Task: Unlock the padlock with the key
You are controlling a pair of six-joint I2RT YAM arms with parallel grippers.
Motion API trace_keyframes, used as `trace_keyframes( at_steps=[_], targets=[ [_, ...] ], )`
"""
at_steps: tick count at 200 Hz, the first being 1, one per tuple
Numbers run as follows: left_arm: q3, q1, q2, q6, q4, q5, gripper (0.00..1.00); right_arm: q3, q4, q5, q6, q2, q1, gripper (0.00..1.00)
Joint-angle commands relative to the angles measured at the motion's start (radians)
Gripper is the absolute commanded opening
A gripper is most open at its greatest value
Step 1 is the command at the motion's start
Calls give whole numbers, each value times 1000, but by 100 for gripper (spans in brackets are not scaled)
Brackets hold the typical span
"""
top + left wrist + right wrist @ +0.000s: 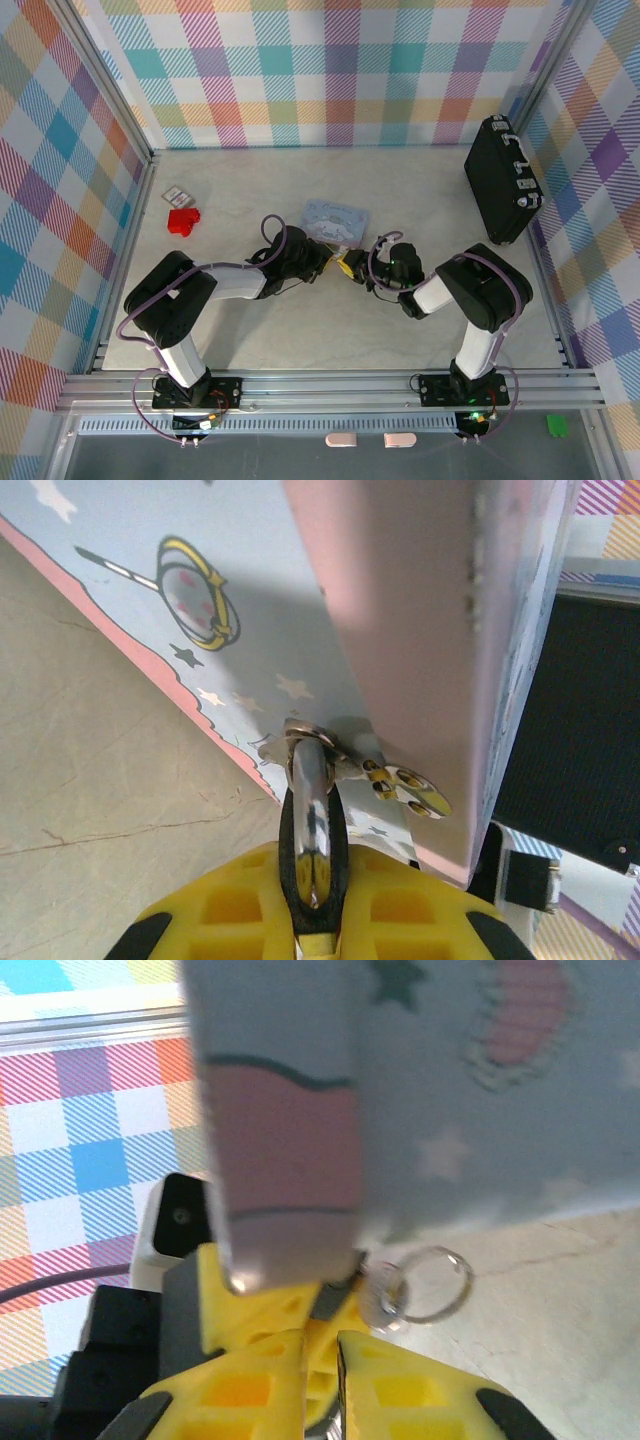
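padlock (311,825) is at the tin (180,630) corner, mid table (300,340). silvery shackle goes through the tin's hasp (303,732), silvery metal piece pinched in left gripper (312,885), yellow fingers closed on it. holed metal tab (410,792) just beside the hasp, against the tin edge; key or latch part, can't tell. right gripper (320,1350) faces in from the other side, fingers close together with a slim gap. tin corner and blur hide what's between them, can't tell if it grips anything. wire ring (432,1285) just beside its tips, under the tin. both arms crowd the tin's near edge. black case (503,180) far right, red block (182,220) far left, both well apart from it
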Motion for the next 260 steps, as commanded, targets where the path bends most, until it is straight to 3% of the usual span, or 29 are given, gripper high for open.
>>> trace_keyframes(
  at_steps=[1,60,96,144,220,248,260],
  targets=[
    [3,-12,-57,17,16,19,0,27,3,-8,-23,10,-3,15],
    [9,-19,-66,16,15,16,0,-13,-26,5,-22,4,-3,18],
    [4,-21,-68,17,15,11,0,-20,-67,25,-36,-19,-1,25],
    [9,-36,-69,12,19,15,0,22,-74,26,-33,-6,-1,22],
    [24,-83,-65,2,25,19,0,62,-66,11,-29,10,-1,8],
    [28,-89,-56,0,26,17,0,63,-65,7,-29,5,0,8],
    [27,-87,-57,0,12,12,0,56,-71,9,-35,-2,-2,13]
  ],
)
